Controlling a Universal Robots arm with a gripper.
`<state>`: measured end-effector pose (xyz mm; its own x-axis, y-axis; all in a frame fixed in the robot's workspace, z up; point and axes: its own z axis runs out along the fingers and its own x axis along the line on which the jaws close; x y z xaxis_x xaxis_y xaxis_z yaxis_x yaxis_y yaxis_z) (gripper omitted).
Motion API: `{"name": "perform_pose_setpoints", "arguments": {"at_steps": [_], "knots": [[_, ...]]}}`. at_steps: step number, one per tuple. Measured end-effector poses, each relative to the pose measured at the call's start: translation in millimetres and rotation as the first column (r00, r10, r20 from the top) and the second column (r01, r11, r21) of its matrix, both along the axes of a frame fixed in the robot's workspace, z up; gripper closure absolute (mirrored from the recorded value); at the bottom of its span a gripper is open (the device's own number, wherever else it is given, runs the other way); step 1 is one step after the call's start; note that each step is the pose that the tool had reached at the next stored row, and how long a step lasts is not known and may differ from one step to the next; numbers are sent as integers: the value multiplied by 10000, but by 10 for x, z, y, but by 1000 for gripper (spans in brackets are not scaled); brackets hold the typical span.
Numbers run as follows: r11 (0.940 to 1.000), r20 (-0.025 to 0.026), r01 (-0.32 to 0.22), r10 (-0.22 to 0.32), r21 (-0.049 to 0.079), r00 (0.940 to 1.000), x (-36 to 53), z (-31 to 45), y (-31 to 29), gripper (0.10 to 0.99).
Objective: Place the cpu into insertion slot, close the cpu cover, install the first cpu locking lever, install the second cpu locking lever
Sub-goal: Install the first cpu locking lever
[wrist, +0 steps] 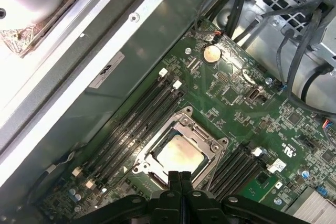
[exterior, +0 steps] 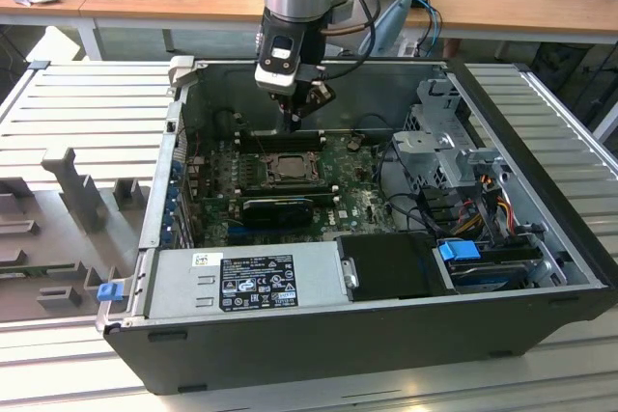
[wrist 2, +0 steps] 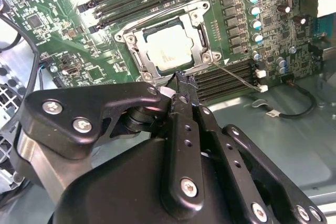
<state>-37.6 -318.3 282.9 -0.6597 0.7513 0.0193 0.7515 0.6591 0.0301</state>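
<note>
An open computer case (exterior: 338,354) lies on its side on a ribbed grey metal table (exterior: 87,103), with wooden desks (exterior: 174,2) behind it. Inside the case are a green motherboard (exterior: 357,200), a power supply (exterior: 246,282) along the near wall and a metal drive cage (exterior: 444,132) towards the exterior view's right.

The cpu (wrist 2: 168,50) sits flat in the insertion slot (exterior: 268,169), its pale silvery top showing a bright glare in the first wrist view (wrist: 181,153). The cpu cover (wrist 2: 202,35) lies down around it, and the chip shows through the cover's square window. Long black memory slots (wrist: 142,124) run along both sides of the socket. A thin locking lever (wrist 2: 236,77) slants away from one corner of the cover, across the memory slots.

The gripper (wrist 2: 184,80) hangs just above the socket's edge. Its two black fingers are pressed together, with nothing visibly gripped between them.

In both wrist views the gripper's own body hides the near edge of the socket. The cover and chip hide the pin field. I cannot tell whether any lever is latched.
</note>
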Motion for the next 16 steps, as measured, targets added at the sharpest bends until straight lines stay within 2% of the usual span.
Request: {"name": "perform_pose_setpoints", "arguments": {"at_steps": [16], "knots": [[9969, 0, -791, 791, 1, 9969, 0, 0, 0, 980]]}}
